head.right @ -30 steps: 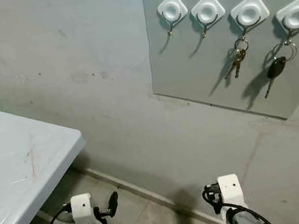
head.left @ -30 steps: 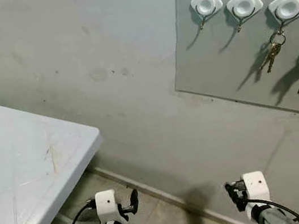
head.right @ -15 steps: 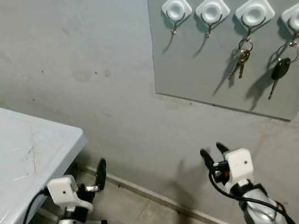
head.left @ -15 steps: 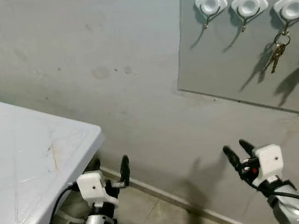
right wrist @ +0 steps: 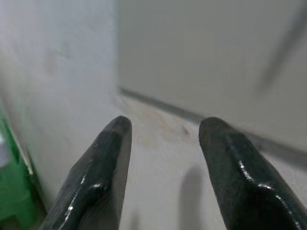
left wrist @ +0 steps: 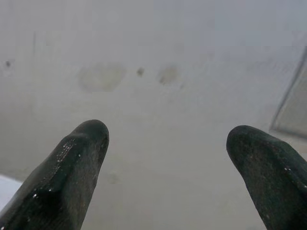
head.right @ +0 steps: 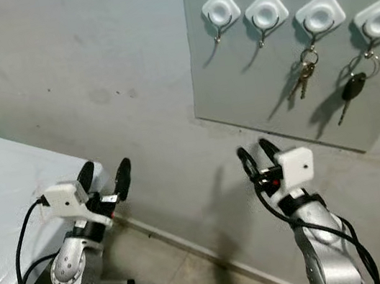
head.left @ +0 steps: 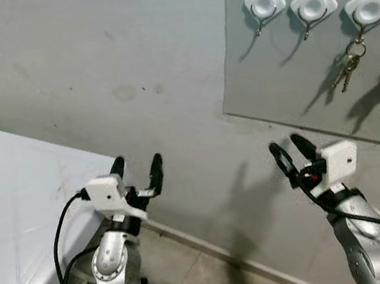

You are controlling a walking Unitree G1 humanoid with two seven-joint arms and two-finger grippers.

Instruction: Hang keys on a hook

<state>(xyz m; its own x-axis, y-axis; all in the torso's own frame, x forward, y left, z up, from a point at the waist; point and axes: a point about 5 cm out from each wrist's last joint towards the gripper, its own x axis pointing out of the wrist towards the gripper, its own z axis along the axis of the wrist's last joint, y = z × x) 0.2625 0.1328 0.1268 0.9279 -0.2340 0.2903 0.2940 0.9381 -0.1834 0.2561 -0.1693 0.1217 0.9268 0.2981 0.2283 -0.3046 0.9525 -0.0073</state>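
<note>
- Below the board, the right tool [head.right: 256, 157] is raised with fingers spread and empty, pointing at the wall [head.left: 125, 58].
- Beside the table [head.left: 11, 208] edge, the left tool [head.left: 138, 174] is likewise released, holding nothing.
- Four hooks line the board [head.right: 253, 80]: the left two hooks [head.right: 242, 16] are free.
- Keys [head.right: 301, 79] hang from the third hook, a black key [head.right: 348, 91] from the fourth, so the hanging looks done.

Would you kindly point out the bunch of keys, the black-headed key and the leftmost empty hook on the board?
bunch of keys [head.right: 301, 80], right eye view, on the metal blades below the ring.
black-headed key [head.right: 350, 87], right eye view, on its black head.
leftmost empty hook [head.right: 221, 13], right eye view, on its white square base.
</note>
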